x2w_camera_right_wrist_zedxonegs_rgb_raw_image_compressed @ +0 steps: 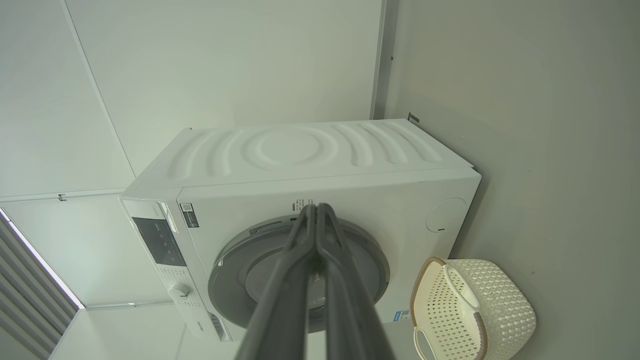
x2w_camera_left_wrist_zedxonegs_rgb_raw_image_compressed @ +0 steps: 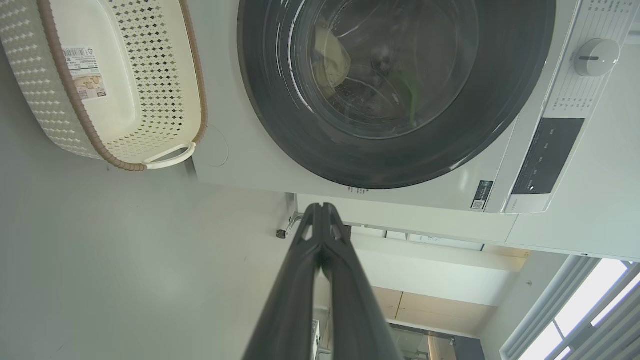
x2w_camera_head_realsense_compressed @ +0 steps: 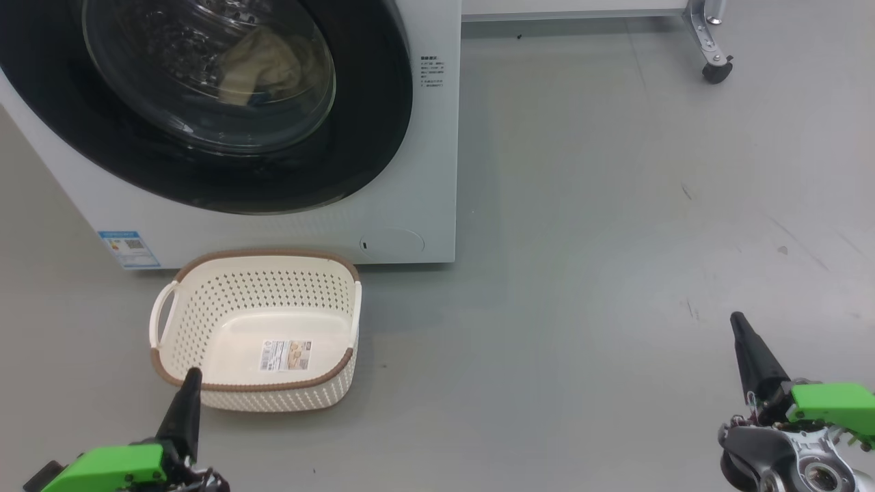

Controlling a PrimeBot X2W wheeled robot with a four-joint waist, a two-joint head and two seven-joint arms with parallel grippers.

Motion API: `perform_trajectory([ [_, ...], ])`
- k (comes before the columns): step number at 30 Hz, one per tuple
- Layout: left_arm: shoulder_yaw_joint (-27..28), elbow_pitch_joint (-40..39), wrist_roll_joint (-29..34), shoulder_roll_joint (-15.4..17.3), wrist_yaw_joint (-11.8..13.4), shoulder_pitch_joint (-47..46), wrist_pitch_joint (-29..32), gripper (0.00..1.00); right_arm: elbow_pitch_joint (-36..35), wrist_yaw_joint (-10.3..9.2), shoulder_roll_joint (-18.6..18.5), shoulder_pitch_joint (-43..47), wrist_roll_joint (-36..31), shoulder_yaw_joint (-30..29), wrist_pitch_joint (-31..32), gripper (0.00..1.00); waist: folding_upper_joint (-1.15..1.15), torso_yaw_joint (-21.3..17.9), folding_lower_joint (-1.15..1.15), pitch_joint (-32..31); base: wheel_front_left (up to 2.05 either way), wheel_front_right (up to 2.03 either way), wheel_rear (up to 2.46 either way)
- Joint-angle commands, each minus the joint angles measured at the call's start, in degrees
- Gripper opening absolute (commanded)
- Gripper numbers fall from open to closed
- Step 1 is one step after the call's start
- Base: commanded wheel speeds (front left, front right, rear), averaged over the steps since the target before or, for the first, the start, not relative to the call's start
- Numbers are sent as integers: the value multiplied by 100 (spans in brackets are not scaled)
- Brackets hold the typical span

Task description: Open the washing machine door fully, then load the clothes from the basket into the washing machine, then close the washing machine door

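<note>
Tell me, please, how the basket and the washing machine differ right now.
The basket is empty, with only a label inside; the washing machine holds the clothes behind its shut door. The basket is small, cream and perforated, brown-rimmed; the washing machine is large, smooth and white. Both stand on the grey floor.

Washing machine door (x2w_camera_head_realsense_compressed: pixel 205 181) shut, cream clothes (x2w_camera_head_realsense_compressed: pixel 263 68) behind its glass, well ahead of left claw (x2w_camera_head_realsense_compressed: pixel 192 377). Basket (x2w_camera_head_realsense_compressed: pixel 280 396) empty, upright, just beyond claw tip.
</note>
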Motion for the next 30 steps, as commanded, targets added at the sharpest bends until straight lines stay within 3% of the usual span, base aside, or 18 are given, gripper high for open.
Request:
perform_trajectory([
  [1, 197, -208, -28, 48, -3, -270, 33, 0, -215, -15, -131, -327, 44, 121, 32, 0, 0, 0, 0, 0, 0, 0, 0],
  [30, 196, -208, -29, 48, -3, -270, 32, 0, -215, -15, -131, -327, 45, 121, 32, 0, 0, 0, 0, 0, 0, 0, 0],
])
